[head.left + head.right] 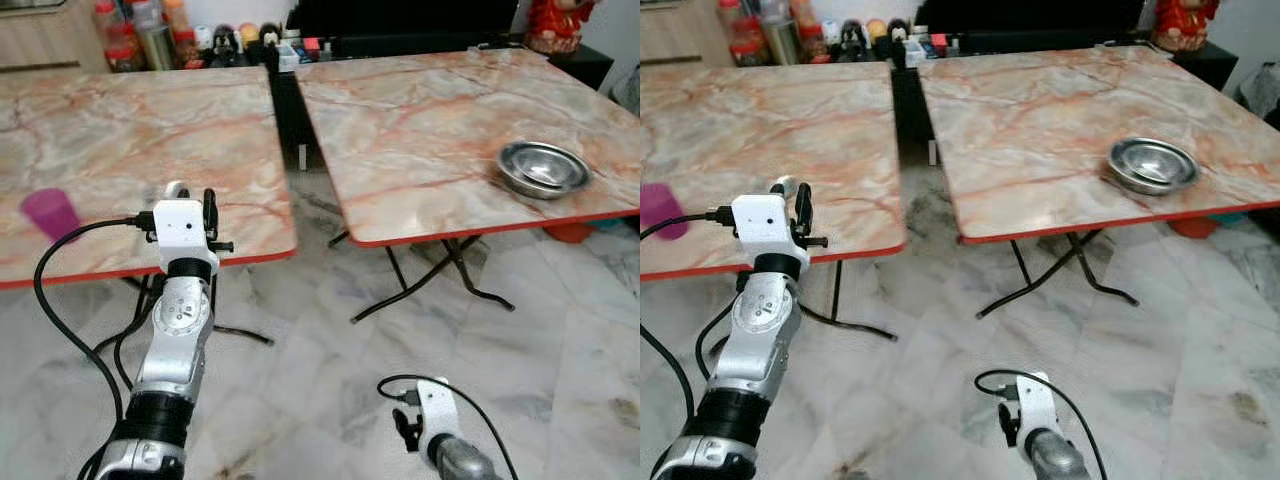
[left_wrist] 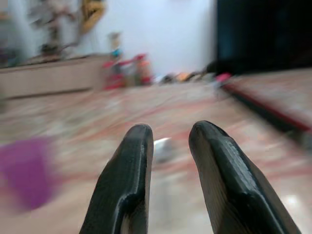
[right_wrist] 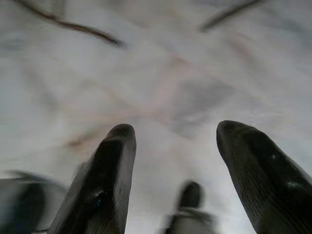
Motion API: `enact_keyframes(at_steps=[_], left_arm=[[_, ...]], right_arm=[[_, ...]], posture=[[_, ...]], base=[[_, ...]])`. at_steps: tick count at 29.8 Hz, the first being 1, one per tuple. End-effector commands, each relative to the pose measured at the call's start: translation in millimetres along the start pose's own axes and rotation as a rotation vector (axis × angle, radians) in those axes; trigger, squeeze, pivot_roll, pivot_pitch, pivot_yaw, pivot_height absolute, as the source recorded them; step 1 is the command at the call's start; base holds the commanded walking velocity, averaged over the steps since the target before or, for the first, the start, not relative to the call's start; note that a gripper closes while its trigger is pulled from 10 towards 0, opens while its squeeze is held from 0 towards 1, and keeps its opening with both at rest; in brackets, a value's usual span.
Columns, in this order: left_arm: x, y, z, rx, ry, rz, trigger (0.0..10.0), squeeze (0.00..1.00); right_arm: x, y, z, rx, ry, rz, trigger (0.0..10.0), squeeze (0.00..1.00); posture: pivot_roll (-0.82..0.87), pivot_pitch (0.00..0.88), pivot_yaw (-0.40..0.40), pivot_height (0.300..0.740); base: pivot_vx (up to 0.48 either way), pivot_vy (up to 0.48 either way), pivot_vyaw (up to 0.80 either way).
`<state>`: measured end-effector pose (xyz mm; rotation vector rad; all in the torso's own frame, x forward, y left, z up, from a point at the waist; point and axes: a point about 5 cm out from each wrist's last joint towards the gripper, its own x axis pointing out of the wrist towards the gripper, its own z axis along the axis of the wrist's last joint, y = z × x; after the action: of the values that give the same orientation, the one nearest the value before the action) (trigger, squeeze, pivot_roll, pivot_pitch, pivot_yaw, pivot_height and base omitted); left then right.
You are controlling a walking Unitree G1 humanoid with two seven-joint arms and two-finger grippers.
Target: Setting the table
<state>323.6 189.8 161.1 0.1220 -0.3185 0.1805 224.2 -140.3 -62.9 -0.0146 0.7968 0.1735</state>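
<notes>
The translucent purple plastic cup [image 1: 50, 213] stands near the front edge of the left marble worktop [image 1: 120, 130], off to the raised left tool's [image 1: 192, 205] left; that arm is nearer. The left wrist view shows its fingers [image 2: 124, 185] slightly parted, empty. The right tool [image 3: 175, 170] hangs released over the floor. A steel bowl [image 1: 543, 168] sits on the right worktop.
</notes>
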Motion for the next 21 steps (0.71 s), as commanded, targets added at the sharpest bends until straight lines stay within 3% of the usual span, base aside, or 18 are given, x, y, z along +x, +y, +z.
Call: enact_keyframes(at_steps=[1,15,21], left_arm=[[-2.6,-5.9,0,0.005,-0.004,-0.019,10.0,0.0],[-24.0,8.6,-27,0.02,0.096,0.009,10.0,0.0],[-37.2,13.6,-42,0.056,0.157,-0.002,10.0,0.0]], right_arm=[[-1.3,-7.2,-1,-0.007,0.004,-0.016,10.0,0.0],[-1.4,-6.8,-2,-0.012,0.008,-0.016,10.0,0.0],[-1.6,-7.4,-3,-0.014,0.01,-0.017,10.0,0.0]], posture=[[0.13,0.076,-0.021,0.715],[0.13,0.076,-0.02,0.715],[0.14,0.075,-0.022,0.715]], base=[[0.0,0.48,0.0],[0.0,0.47,0.0],[0.0,0.149,0.0]])
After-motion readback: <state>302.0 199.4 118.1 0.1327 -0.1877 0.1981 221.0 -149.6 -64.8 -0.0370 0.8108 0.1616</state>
